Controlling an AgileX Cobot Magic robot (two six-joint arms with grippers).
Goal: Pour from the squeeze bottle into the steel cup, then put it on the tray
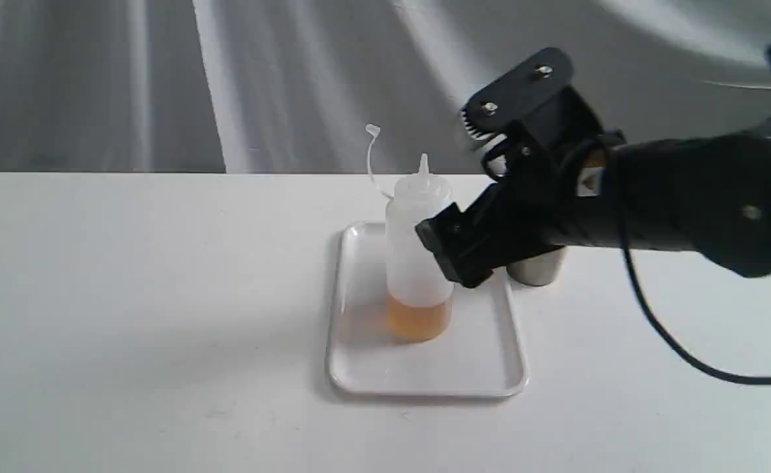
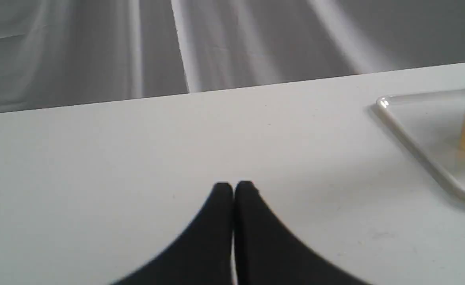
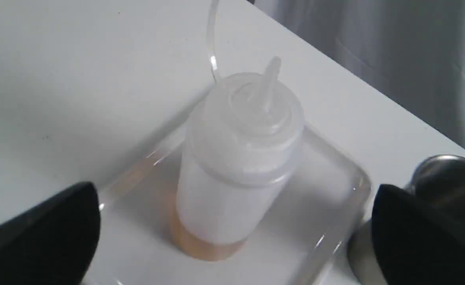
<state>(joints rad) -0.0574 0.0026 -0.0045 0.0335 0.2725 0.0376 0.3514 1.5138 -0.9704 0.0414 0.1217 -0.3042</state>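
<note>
Standing upright on tray (image 1: pixel 425 374), bottle (image 1: pixel 418 263) looks light, soft-walled, slick: take mid-body, gently; right gripper (image 1: pixel 454 187) wide open, empty, near it; left gripper (image 2: pixel 233 190) closed, empty.

No text, brand or number legible in any view; small orange-white sticker (image 1: pixel 589 179) on right arm (image 1: pixel 687 197) too blurred to read; bottle (image 1: pixel 418 249), cup (image 1: pixel 536 270), tray (image 1: pixel 425 378) show no readable marking.
</note>
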